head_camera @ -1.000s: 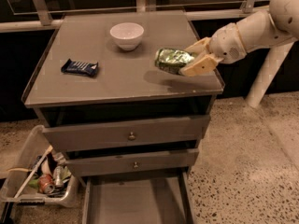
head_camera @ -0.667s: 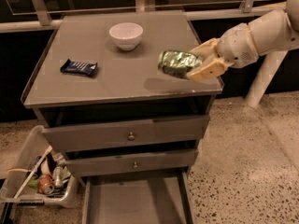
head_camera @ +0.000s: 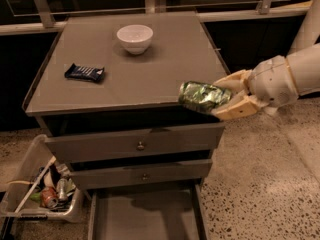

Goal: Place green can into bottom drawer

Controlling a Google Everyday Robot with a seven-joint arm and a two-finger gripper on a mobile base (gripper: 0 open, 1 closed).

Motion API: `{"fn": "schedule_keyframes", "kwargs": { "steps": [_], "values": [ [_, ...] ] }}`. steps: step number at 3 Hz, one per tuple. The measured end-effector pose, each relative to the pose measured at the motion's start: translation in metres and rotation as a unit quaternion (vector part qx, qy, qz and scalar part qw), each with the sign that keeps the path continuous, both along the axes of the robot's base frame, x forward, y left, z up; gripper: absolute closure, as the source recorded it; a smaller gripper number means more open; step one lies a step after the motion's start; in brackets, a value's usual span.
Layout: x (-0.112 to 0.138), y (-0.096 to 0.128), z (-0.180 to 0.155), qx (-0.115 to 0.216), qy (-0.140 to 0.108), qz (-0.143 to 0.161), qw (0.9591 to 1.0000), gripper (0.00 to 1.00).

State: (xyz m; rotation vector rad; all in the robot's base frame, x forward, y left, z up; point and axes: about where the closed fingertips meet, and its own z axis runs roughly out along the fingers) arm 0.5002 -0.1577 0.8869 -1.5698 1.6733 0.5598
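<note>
The green can (head_camera: 202, 96) is a shiny, wrinkled green-and-silver can lying on its side in my gripper (head_camera: 227, 98). The gripper is shut on it and holds it in the air at the cabinet top's front right corner, above the drawers. My white arm (head_camera: 295, 74) comes in from the right. The bottom drawer (head_camera: 145, 216) is pulled open at the bottom of the view, a flat grey tray with low sides, below and to the left of the can.
A white bowl (head_camera: 134, 38) and a dark blue snack wrapper (head_camera: 84, 72) lie on the cabinet top (head_camera: 125, 79). Two knobbed drawers (head_camera: 140, 145) are slightly open. A clear bin with red-and-silver cans (head_camera: 47, 196) stands on the floor at the left.
My gripper has carried the green can forward, from over the cabinet top's right side to past its front right corner.
</note>
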Motion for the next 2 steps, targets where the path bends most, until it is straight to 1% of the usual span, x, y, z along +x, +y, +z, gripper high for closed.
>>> {"fn": "schedule_keyframes", "kwargs": {
  "steps": [1, 2],
  "values": [
    [-0.024, -0.01, -0.035, -0.002, 0.016, -0.016, 0.9997, 1.0],
    [-0.032, -0.022, -0.083, -0.006, 0.045, -0.04, 0.9982, 1.0]
  ]
}}
